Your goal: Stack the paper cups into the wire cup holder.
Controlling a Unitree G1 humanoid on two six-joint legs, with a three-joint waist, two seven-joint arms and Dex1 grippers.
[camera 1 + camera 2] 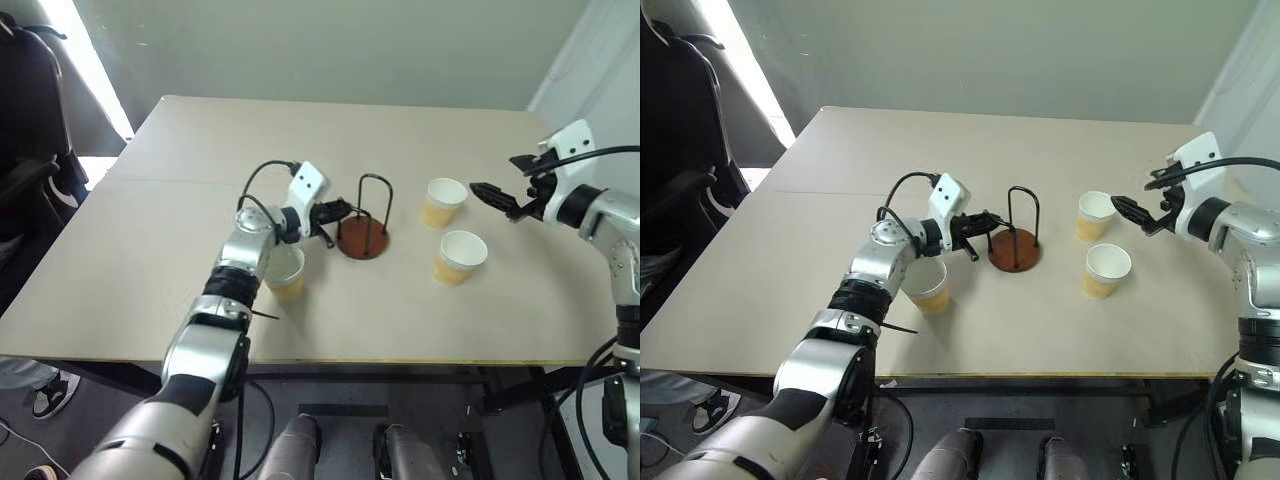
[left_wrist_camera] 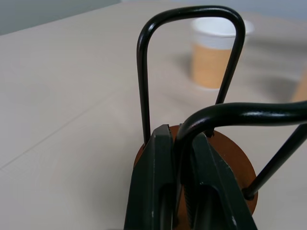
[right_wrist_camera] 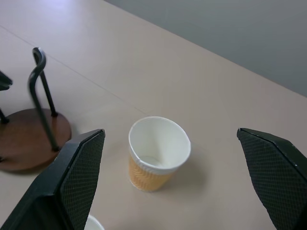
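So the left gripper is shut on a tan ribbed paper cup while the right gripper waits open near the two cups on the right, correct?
Not quite. The left gripper is shut on a loop of the black wire cup holder with the round reddish-brown base, not on a cup, as the left wrist view shows. The right gripper does wait open near the two tan ribbed paper cups.

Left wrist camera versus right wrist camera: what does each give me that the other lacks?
The left wrist camera adds the grip up close: the left gripper, its jaws shut on one wire loop of the wire cup holder. The right wrist camera adds the right gripper, jaws wide open, facing an upright, empty paper cup that they do not touch, plus the rim of a second cup. Both share the holder's reddish-brown base and black loops, the table, and probably that same paper cup.
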